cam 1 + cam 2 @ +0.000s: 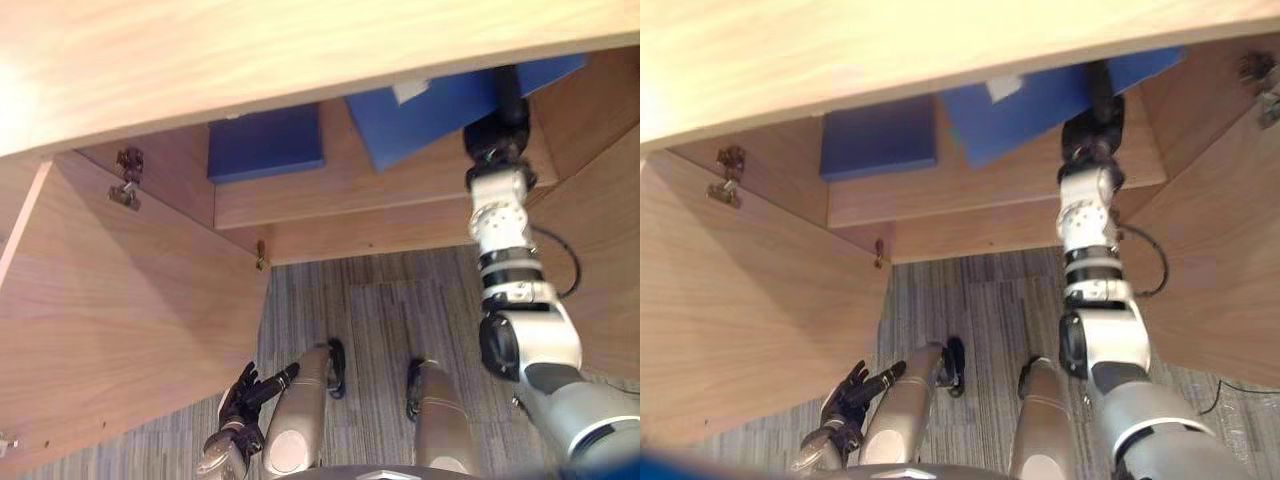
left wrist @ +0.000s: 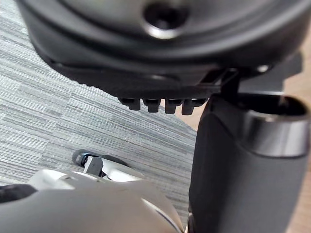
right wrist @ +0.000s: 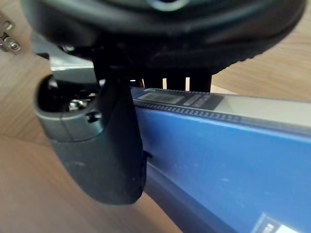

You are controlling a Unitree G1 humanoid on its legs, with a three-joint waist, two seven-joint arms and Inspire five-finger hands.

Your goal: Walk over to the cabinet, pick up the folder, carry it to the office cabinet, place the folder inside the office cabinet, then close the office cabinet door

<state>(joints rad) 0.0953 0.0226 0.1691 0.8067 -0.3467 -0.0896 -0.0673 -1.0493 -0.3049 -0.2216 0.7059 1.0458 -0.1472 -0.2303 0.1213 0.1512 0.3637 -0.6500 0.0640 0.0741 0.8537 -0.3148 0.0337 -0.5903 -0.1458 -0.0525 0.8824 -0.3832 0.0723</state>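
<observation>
Where fingers (image 3: 199,81) meet thumb (image 3: 97,145) (right hand (image 3: 146,34)), the folder (image 3: 218,160) sits pinched

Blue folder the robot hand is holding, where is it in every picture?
Left eye view: the blue folder is at the top middle, inside the cabinet, right of a darker folder.
Right eye view: same place, top middle.
Left wrist view: this one looks at the grey carpet instead.
Right wrist view: very close, across the lower right.
Shared landmark: the right robot hand pinching its edge.
</observation>
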